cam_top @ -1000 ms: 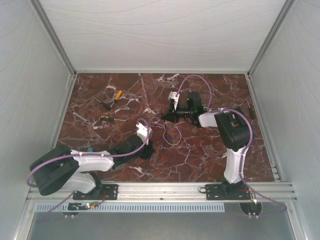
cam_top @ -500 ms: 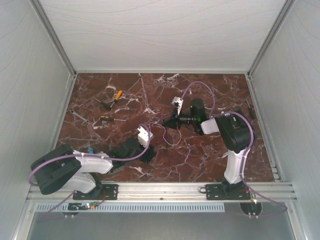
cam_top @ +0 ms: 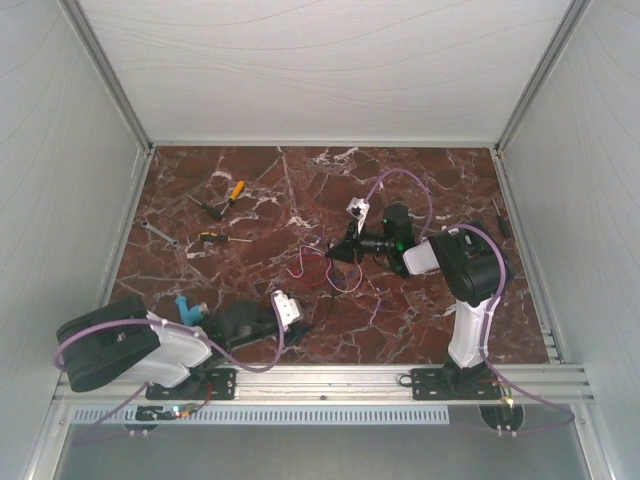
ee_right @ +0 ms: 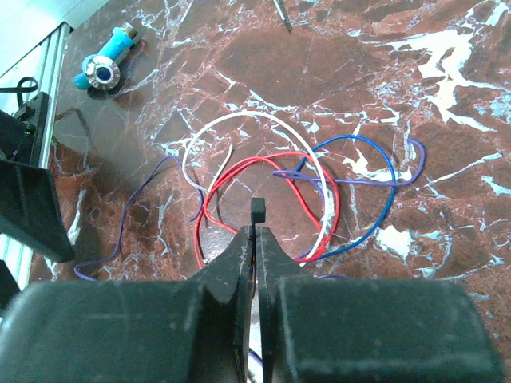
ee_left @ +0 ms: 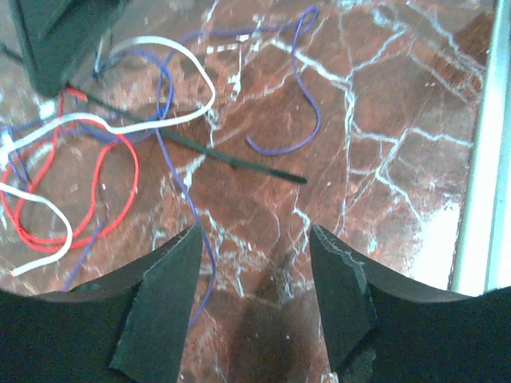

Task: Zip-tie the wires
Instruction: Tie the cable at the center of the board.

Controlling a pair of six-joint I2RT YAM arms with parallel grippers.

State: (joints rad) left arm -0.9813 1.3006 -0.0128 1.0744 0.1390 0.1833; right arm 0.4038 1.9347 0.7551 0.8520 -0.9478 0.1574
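The wires (ee_right: pixel 267 158) lie in loose red, white and blue loops on the marble table (cam_top: pixel 430 320). Just above the wires, the right gripper (ee_right: pixel 255 233) has its fingers pressed together on a black zip tie (ee_right: pixel 257 209), whose small head sticks out past the tips. Near the wires, the left gripper (ee_left: pixel 255 239) has its fingers spread. A blue plug (ee_right: pixel 104 69) lies apart from the wires.
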